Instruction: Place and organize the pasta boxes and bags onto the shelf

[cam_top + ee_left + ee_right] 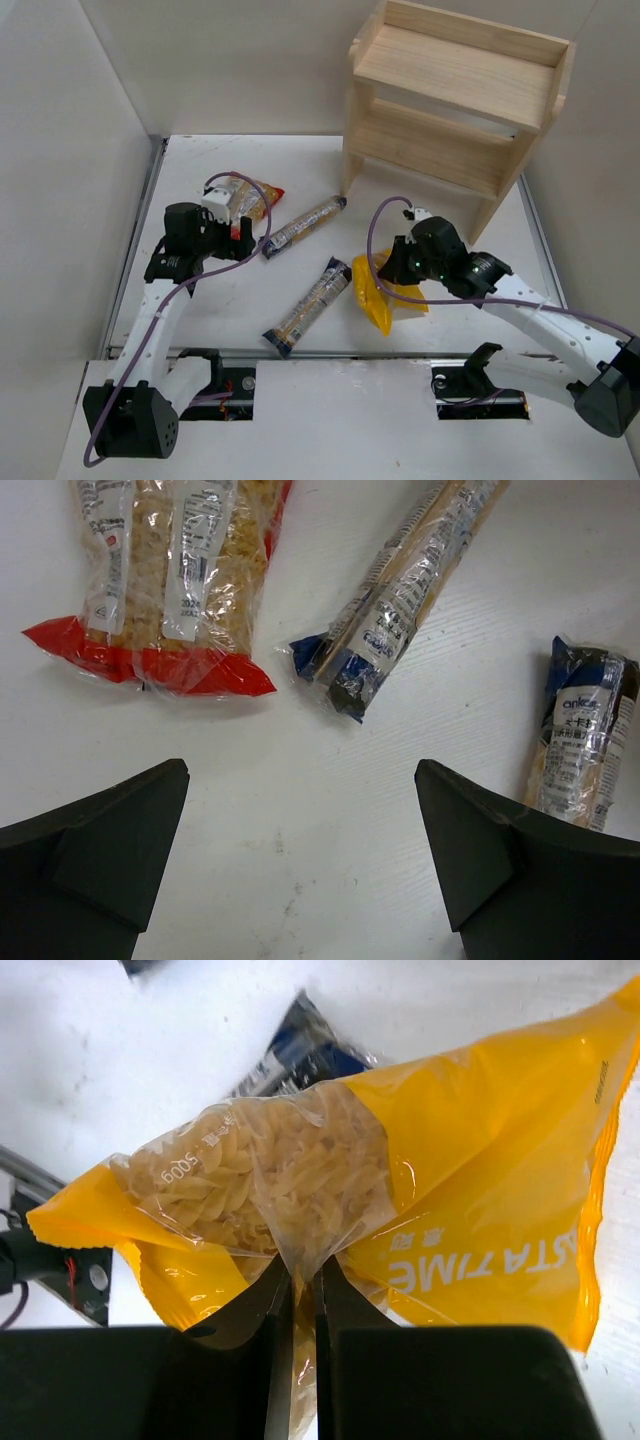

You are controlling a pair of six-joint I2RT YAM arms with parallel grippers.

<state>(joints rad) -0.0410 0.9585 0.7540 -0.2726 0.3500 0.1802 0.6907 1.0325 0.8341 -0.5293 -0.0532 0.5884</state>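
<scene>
White tabletop (230, 300), top view: pale two-tier wooden shelf (455, 75) bare at far right; two blue-ended clear pasta packs (305, 225) (310, 305) and red-ended clear bag (255, 195) lie loose. Left wrist: left gripper (300, 780) spread, empty, near that bag, probably lining up. Right wrist alone shows right gripper (300, 1295) pinching the yellow pillow bag (480, 1160) by its clear window, presumably for lifting.

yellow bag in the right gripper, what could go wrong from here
1. The right gripper is shut on only a thin fold of the yellow bag, so the film could slip out or tear.
2. A blue-ended pasta pack lies close beside the bag and might get dragged along.
</scene>
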